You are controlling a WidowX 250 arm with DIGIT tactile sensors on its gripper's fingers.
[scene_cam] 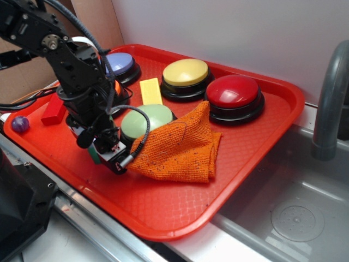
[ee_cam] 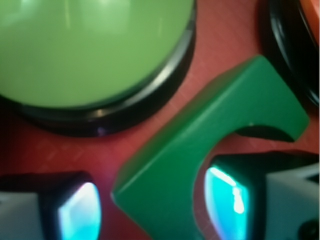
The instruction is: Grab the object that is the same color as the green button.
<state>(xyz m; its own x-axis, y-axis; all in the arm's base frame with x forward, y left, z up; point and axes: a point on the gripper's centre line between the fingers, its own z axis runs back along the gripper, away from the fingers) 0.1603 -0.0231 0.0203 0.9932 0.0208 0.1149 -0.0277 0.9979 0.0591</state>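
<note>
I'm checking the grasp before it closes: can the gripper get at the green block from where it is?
Probably yes. In the wrist view the green block lies on the red tray between the gripper fingers, one pad on each side. The green button sits clear beyond it, and nothing covers the block.

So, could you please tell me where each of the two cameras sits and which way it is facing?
Exterior: off the tray's front corner, looking down across it; shows the arm and gripper.
Wrist: on the gripper, looking straight down; both fingertips flank the green block, one in its notch, beside the green button.
Shared: the green button, red tray surface and gripper; the block shows only as a green sliver outside.
</note>
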